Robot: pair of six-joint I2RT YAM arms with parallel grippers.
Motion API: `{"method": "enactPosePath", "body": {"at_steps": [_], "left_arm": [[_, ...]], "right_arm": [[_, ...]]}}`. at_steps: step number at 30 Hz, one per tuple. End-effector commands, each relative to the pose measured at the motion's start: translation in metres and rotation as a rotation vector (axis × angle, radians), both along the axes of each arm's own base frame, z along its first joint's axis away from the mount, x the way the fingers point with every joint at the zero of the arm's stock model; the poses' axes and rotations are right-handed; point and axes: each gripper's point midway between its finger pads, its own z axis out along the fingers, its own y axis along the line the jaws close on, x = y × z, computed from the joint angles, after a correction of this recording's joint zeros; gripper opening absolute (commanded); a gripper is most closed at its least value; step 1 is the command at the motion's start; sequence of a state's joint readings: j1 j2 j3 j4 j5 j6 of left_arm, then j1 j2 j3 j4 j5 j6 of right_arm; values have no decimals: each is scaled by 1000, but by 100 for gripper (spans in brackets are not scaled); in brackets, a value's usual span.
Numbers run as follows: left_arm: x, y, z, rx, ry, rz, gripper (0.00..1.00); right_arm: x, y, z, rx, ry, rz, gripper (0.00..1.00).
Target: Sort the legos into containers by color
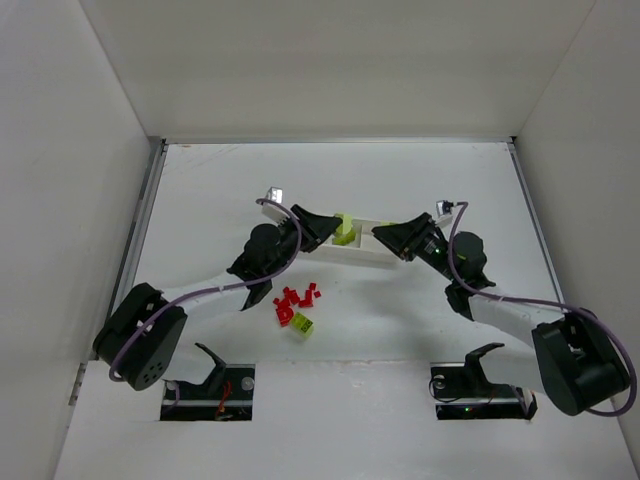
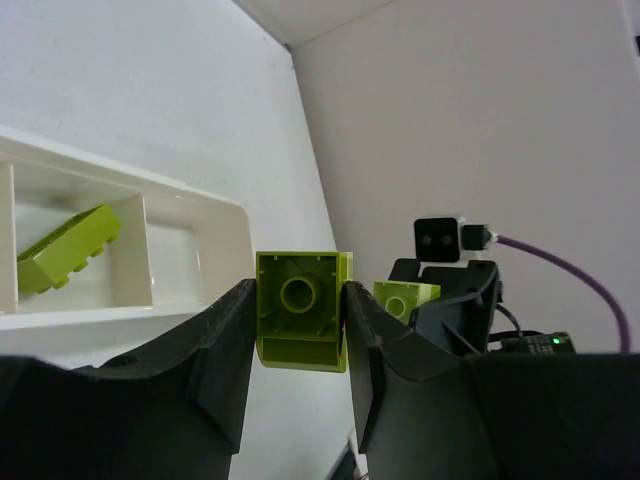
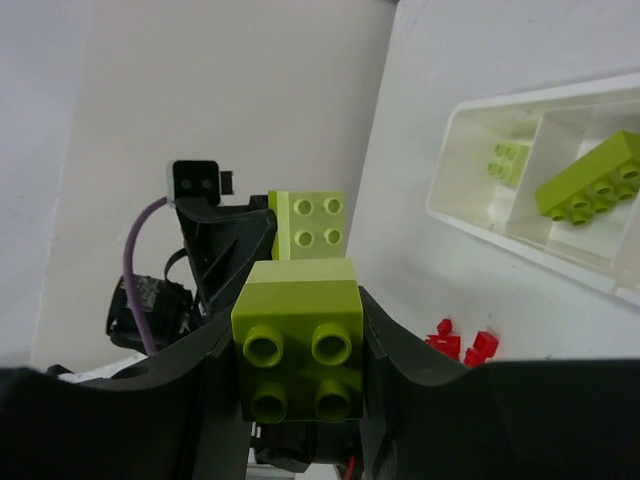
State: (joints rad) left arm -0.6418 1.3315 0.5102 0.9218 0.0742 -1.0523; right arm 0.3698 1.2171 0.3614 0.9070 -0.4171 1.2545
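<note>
My left gripper [image 2: 298, 292] is shut on a lime-green lego [image 2: 298, 320], seen from its hollow underside. My right gripper [image 3: 300, 312] is shut on another lime-green lego [image 3: 300, 345], studs toward the camera. In the top view the left gripper [image 1: 335, 230] and the right gripper [image 1: 380, 236] face each other over the white tray [image 1: 365, 251]. The left one's green lego [image 1: 344, 230] shows there. The tray [image 3: 500, 235] holds a long green lego [image 3: 590, 175] in one compartment and a small green one [image 3: 508, 160] in another. Several red legos [image 1: 296, 299] lie on the table.
One green lego [image 1: 302, 323] lies beside the red pile, in front of the tray. The left forearm reaches over the table just left of the pile. White walls enclose the table on the left, right and back.
</note>
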Motion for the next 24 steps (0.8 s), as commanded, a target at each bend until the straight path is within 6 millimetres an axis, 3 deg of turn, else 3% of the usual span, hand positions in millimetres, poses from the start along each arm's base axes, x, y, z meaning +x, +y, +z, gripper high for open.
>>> {"method": "enactPosePath", "body": {"at_steps": [1,7,11,17,24], "left_arm": [[8,-14,23,47,-90,-15,15],[11,-6,31,25,-102,6,15],[-3,-10,32,-10,-92,-28,16],[-20,-20,42,-154,-53,-115,16],[-32,-28,51,-266,-16,-176,16]], "right_arm": [[1,-6,1,-81,-69,-45,25],[3,-12,-5,-208,-77,-95,25],[1,-3,-8,-274,-85,-91,25],[-21,29,27,-222,-193,-6,26],[-25,33,44,-161,-223,1,27]]}}
